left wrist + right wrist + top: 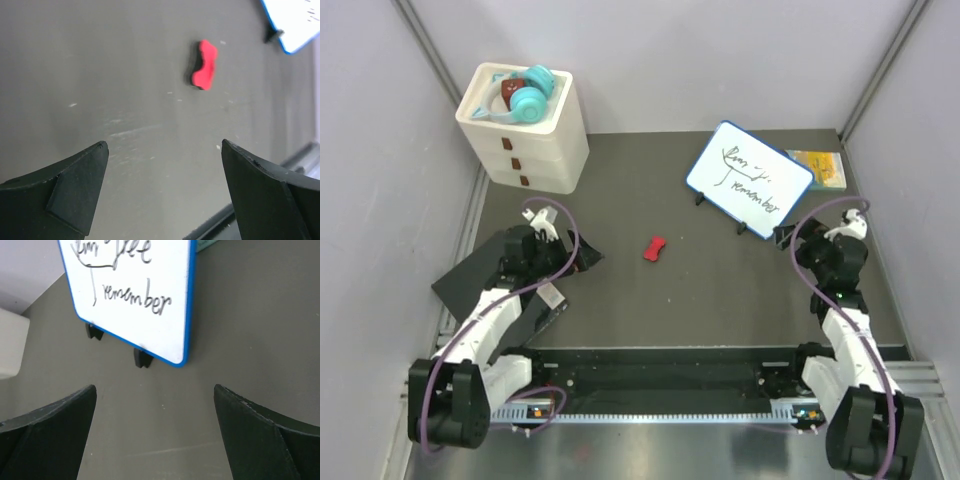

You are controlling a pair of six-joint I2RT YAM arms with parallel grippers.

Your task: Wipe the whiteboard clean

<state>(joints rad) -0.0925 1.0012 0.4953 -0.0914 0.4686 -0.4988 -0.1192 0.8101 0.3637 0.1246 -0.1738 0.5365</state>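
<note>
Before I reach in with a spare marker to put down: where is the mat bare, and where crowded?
Bare: the far stretch between the drawer unit and the whiteboard, and the middle between the red eraser and the right end effector. Crowded: the left, black panel and left end effector; the far right corner, whiteboard and book.

I'm looking down at the table point(720, 300), and the whiteboard point(748, 180) is standing on its feet at the far right, with a book point(820, 168) lying just behind it. The eraser point(655, 247) is lying near the middle, left of the board and nearer to me. A drawer unit point(525, 140) is sitting at the far left, holding small items point(525, 95) in its top. My left gripper point(585, 258) is pointing toward the eraser from its left, above a flat panel point(460, 285). My right gripper point(785, 237) is sitting just before the board's near right corner.
</note>
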